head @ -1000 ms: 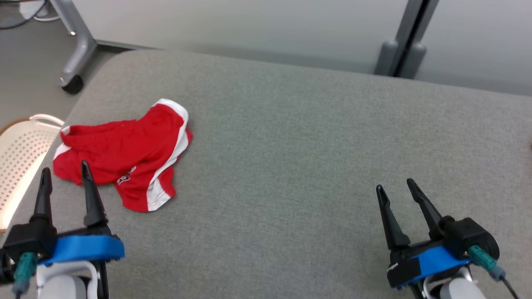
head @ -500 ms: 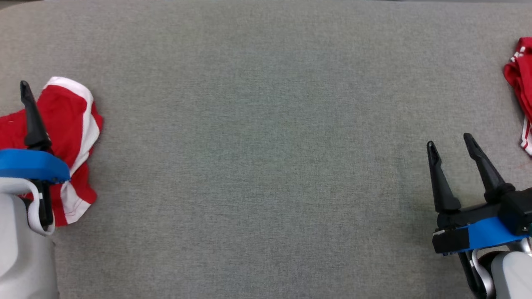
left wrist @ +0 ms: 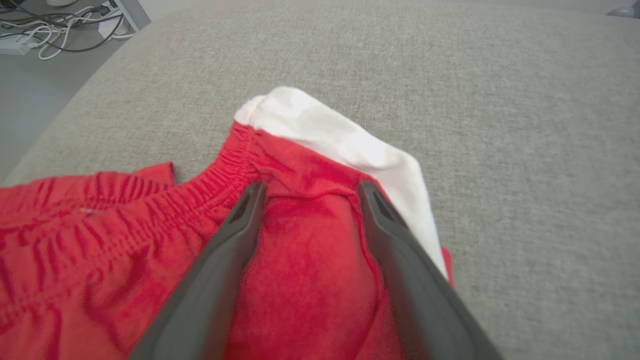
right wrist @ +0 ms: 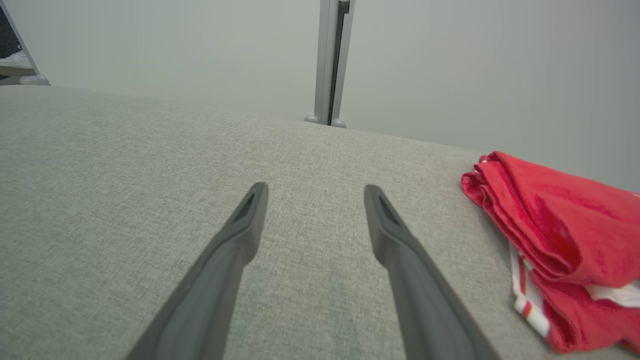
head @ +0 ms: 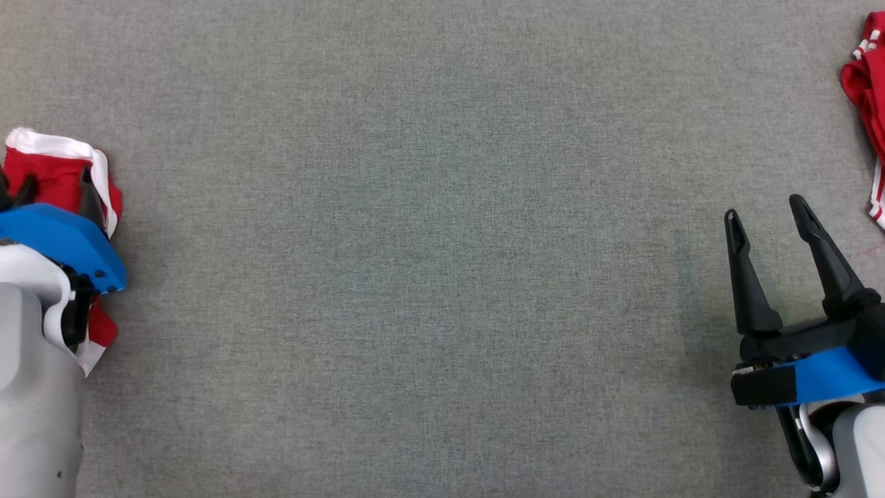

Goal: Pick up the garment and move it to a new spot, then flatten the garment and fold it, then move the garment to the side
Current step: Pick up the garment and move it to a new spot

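Two grippers, both spread wide, hold nothing — the left gripper [left wrist: 310, 192] sits over the crumpled red-and-white garment [left wrist: 100, 235] at the grey table [head: 429, 242]'s left edge; the right gripper [head: 764, 207] hovers near a folded red bundle [right wrist: 560, 225].

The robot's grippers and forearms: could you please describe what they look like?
The left gripper and right gripper each have two long, tapering black fingers with a slot near the tip, rising from a black base. Behind sits a bright blue collar, then a smooth pale grey forearm with a silvery loop beside it.
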